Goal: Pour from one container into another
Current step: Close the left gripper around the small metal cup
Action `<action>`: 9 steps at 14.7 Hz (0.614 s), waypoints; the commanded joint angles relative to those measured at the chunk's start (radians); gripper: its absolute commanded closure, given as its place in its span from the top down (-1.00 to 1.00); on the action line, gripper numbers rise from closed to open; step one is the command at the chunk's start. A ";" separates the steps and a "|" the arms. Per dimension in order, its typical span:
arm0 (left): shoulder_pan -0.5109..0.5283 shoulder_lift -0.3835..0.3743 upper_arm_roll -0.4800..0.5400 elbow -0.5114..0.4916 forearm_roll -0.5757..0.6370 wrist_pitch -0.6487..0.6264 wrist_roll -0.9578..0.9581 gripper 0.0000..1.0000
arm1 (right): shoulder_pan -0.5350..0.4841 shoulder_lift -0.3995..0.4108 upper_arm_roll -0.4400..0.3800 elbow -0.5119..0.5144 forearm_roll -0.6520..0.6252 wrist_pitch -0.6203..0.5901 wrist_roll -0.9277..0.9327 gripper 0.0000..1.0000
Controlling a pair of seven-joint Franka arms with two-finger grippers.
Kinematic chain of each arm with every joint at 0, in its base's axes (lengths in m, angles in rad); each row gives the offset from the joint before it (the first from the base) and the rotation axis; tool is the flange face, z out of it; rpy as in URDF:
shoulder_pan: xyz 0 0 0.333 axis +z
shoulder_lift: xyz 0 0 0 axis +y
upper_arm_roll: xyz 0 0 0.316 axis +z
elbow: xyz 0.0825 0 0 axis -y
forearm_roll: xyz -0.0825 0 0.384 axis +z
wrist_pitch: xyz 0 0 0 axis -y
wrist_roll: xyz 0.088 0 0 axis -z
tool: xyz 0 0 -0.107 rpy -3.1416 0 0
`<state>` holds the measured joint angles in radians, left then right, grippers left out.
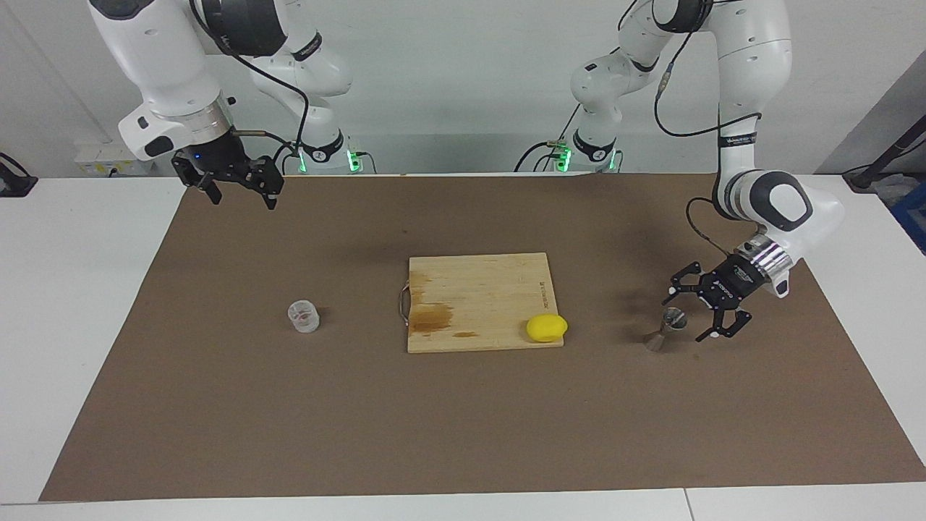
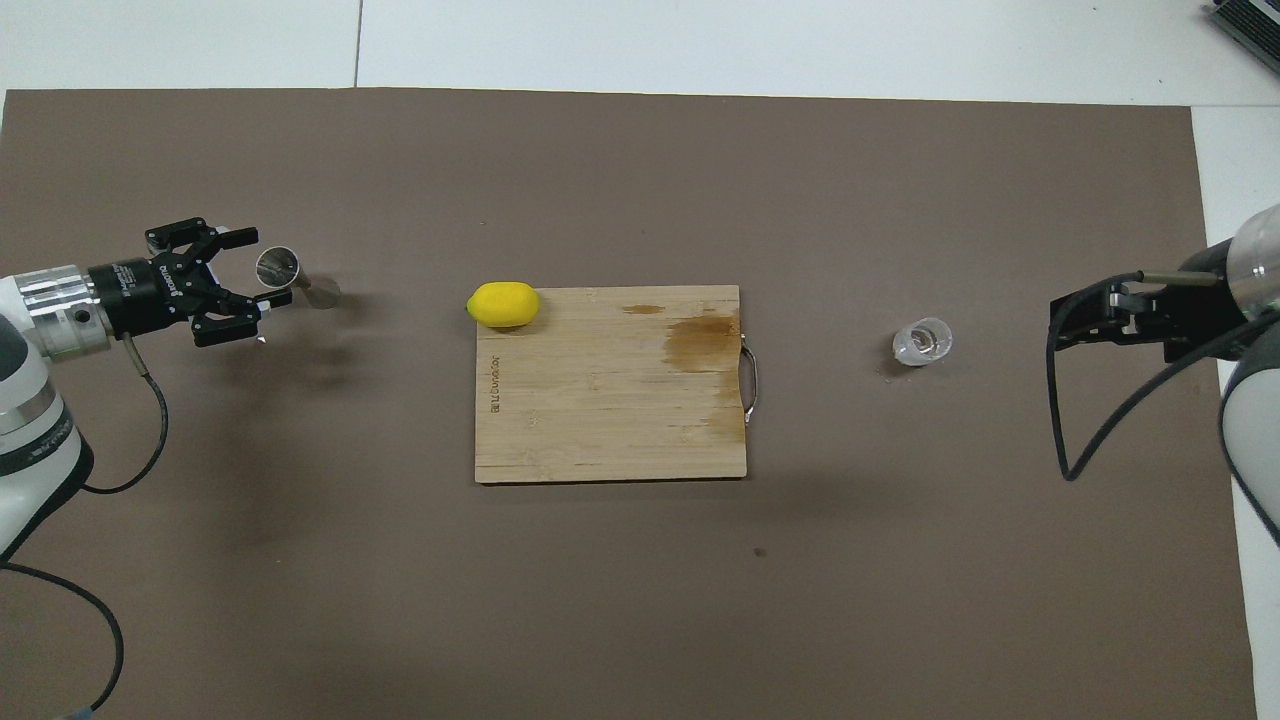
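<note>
The left hand (image 1: 691, 314), spread wide, brackets the steel jigger (image 1: 664, 329) at its end of the surface, where a misjudged close could topple it, while the open right hand (image 1: 239, 189) waits, well apart from the clear cup (image 1: 304, 316).

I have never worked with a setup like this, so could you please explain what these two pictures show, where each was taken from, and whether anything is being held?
These are two robot arms at a table, each ending in a two-finger gripper. One picture looks at them from across the table; the other looks down from above their own end, so the sides appear swapped.

On the brown mat lie a wooden cutting board with a lemon on its corner, a small clear cup toward the right arm's end, and a steel jigger toward the left arm's end.

Nothing is held. The left gripper is open, low beside the jigger's top, apparently about to take it. The right gripper waits open, raised above its own end of the mat.
</note>
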<state>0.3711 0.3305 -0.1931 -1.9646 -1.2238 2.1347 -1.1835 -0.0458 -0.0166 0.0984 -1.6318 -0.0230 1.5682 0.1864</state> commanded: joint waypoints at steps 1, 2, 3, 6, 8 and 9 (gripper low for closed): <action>-0.011 0.004 0.001 0.004 -0.008 -0.001 -0.004 0.87 | -0.013 -0.022 0.006 -0.026 0.000 0.010 -0.021 0.99; -0.012 0.004 0.000 0.004 -0.008 0.002 -0.004 0.84 | -0.013 -0.022 0.006 -0.026 0.000 0.010 -0.021 0.99; -0.012 0.004 0.000 0.003 -0.008 0.005 -0.002 0.80 | -0.013 -0.022 0.006 -0.026 0.000 0.010 -0.021 0.99; -0.011 0.004 -0.002 0.001 -0.011 0.005 -0.005 0.62 | -0.013 -0.022 0.006 -0.026 0.000 0.010 -0.021 0.99; -0.011 0.004 -0.002 0.001 -0.011 0.005 -0.005 0.56 | -0.013 -0.022 0.006 -0.026 0.000 0.010 -0.021 0.99; -0.009 0.004 -0.002 0.000 -0.011 0.004 -0.007 0.51 | -0.013 -0.022 0.006 -0.026 0.000 0.010 -0.021 0.99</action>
<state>0.3707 0.3305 -0.2004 -1.9650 -1.2238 2.1347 -1.1835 -0.0458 -0.0166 0.0984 -1.6318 -0.0230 1.5682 0.1864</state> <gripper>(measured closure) 0.216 0.000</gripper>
